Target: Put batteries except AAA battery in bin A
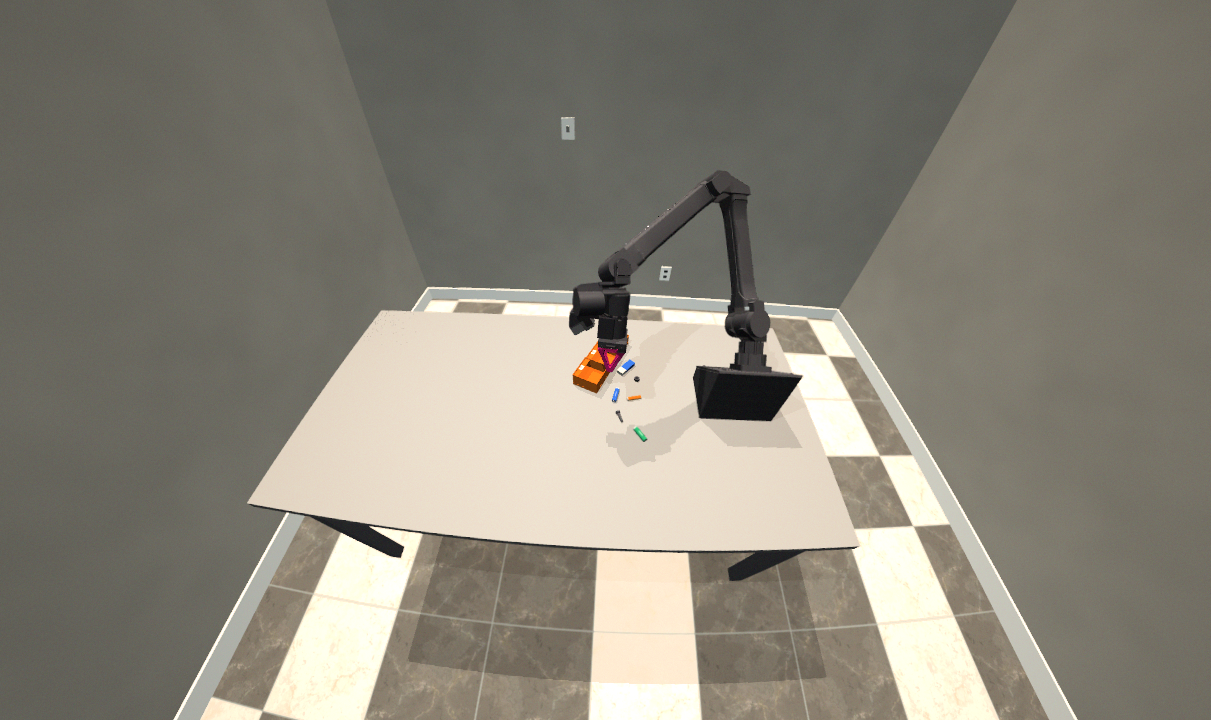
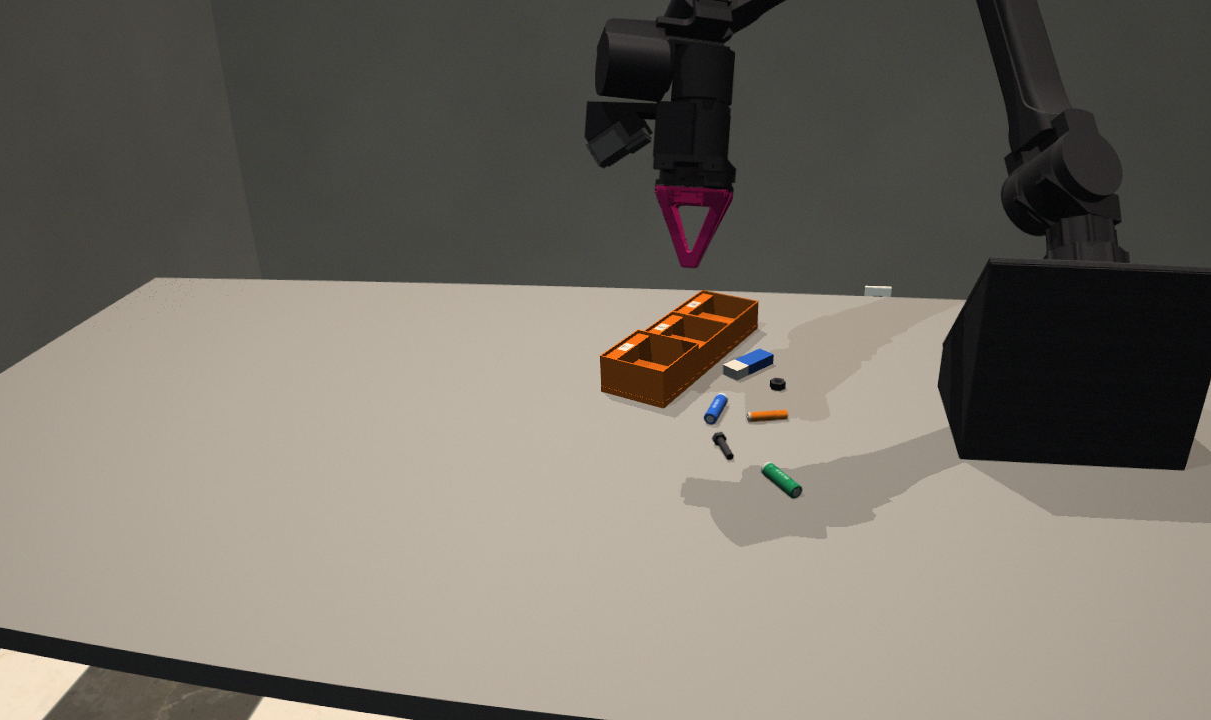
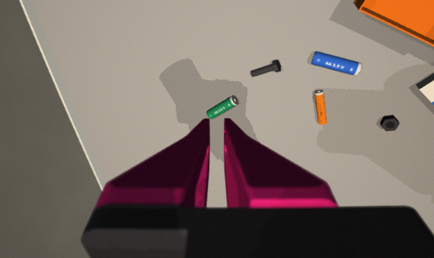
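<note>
My gripper (image 1: 610,368) (image 2: 690,265) (image 3: 217,128) is nearly closed, with only a narrow empty gap, and points down high above the table. A green AA battery (image 1: 640,434) (image 2: 781,480) (image 3: 222,107) lies on the table, far below the fingertips in the wrist view. A blue AA battery (image 1: 615,394) (image 2: 715,408) (image 3: 336,63) lies near the bins. A thinner orange battery (image 1: 634,397) (image 2: 767,415) (image 3: 321,107) lies beside it. The orange row of three bins (image 1: 586,381) (image 2: 630,379) stands on the table; its label letters are too small to read.
A black bolt (image 1: 619,416) (image 2: 723,445) (image 3: 265,68) lies between the green and blue batteries. A black nut (image 1: 637,378) (image 2: 777,384) (image 3: 389,122) and a blue-and-white eraser (image 1: 626,367) (image 2: 749,363) (image 3: 432,89) lie right of the bins in the exterior view.
</note>
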### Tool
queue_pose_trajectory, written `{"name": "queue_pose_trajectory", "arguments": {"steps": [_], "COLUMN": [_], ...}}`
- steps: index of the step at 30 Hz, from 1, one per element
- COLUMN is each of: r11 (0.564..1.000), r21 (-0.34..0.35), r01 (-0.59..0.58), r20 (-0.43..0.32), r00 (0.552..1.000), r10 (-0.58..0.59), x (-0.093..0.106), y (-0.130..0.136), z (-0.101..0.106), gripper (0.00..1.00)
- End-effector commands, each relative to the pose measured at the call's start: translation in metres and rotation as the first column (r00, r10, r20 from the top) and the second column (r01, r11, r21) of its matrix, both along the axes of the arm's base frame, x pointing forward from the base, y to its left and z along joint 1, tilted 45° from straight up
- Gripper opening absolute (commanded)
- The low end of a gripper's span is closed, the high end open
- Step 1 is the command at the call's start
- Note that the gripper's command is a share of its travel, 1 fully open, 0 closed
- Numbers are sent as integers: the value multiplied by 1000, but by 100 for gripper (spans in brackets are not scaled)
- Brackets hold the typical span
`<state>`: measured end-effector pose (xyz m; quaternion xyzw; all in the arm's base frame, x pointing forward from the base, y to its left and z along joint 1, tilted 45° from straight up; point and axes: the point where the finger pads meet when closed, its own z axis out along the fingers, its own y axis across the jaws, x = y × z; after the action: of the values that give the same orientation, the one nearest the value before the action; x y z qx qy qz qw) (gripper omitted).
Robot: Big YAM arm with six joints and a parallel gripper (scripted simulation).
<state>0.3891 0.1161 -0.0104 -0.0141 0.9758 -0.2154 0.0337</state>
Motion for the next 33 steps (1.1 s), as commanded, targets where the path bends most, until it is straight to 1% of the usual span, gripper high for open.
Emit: {"name": "queue_pose_trajectory", "arguments": {"steps": [1, 3, 5, 7, 8, 9, 11, 12, 16, 17, 24, 33], "r11": [999, 991, 990, 971, 970, 970, 941, 938, 939, 939, 946, 946], "r21": [-39, -137, -143, -238, -244, -244, -336, -342, -341, -345, -323, -324], "r01": [15, 3, 3, -18, -19, -19, -46, -48, -48, -18, -17, -10], "r20": [5, -9, -10, -20, -21, -21, -28, -29, -30, -38, 0, -4], "r00": [1000, 1000, 1000, 1000, 1000, 1000, 999, 999, 999, 999, 1000, 1000], "r10": [-15, -4, -4, 13, 14, 14, 39, 40, 40, 5, 18, 10], "x": [-18, -30, -40, -51, -56, -57, -67, -72, -72, -65, -50, -47], "y": [4, -3, -9, -16, -19, -20, -26, -30, -30, -38, -26, -30], "z": [16, 25, 31, 41, 46, 47, 59, 65, 65, 61, 66, 66], "gripper": [8, 8, 8, 8, 8, 8, 8, 8, 8, 8, 8, 8]}}
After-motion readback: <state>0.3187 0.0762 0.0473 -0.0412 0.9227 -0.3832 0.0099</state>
